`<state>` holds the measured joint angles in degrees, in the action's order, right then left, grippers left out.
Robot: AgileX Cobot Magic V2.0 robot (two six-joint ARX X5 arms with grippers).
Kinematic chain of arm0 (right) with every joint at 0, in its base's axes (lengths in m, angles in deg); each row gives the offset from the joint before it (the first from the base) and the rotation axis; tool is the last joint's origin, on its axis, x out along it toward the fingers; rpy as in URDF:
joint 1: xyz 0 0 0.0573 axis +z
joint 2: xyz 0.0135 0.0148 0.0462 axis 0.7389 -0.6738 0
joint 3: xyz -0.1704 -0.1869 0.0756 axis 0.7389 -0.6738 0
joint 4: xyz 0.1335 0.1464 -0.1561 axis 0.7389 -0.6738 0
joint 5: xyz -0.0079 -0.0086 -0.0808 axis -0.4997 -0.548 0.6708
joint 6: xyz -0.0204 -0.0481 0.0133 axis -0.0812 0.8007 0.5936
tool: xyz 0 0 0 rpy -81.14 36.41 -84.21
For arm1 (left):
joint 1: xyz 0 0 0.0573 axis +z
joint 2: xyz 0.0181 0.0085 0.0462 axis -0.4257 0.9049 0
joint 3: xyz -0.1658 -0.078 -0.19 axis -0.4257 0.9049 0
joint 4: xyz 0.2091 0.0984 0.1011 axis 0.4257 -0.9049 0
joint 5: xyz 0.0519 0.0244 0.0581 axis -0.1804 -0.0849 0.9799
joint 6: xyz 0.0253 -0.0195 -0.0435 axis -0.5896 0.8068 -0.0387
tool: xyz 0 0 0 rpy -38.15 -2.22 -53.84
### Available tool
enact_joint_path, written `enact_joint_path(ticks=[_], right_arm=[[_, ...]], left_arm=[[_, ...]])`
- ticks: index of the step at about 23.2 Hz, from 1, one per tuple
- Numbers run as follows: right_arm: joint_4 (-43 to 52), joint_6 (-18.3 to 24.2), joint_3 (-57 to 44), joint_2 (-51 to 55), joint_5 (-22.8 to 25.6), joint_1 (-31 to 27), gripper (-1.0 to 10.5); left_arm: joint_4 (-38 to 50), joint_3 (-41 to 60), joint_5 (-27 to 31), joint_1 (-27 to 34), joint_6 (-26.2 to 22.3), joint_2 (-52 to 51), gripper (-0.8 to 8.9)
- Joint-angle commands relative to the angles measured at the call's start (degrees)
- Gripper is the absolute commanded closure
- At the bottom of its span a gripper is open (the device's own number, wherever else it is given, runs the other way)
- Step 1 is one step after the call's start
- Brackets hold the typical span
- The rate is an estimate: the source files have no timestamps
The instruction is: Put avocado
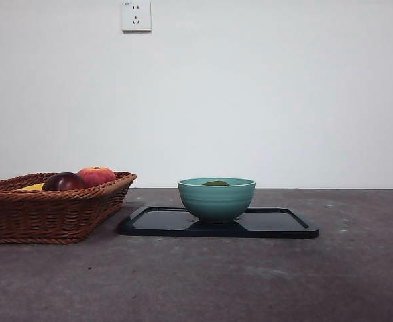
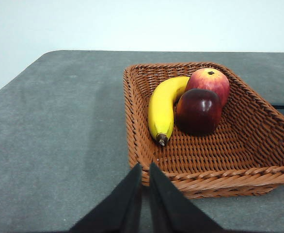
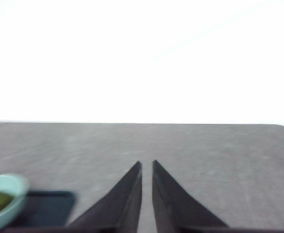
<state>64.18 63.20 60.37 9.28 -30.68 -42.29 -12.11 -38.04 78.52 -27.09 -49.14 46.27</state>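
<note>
We see open grey tabletop [image 1: 203, 282] in front of and between the woven brown wicker basket [image 1: 55, 215] and the flat black tray [image 1: 277, 225]; on the tray, only the teal ceramic bowl [image 1: 216, 201] rises as an obstacle, clear above

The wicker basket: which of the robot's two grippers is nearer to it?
Left. The left gripper hangs just outside the basket rim, jaws shut. The right gripper is over bare table beyond the tray, with no basket in its view.
</note>
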Motion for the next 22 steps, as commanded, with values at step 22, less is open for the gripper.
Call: enact_joint_path(ticks=[22], right_arm=[[5.42,5.27,-24.41,7.15,-6.78,-7.43,9.1]], left_arm=[[-0.39,1.27,-0.15,0.15,-0.85,-0.04,7.88]])
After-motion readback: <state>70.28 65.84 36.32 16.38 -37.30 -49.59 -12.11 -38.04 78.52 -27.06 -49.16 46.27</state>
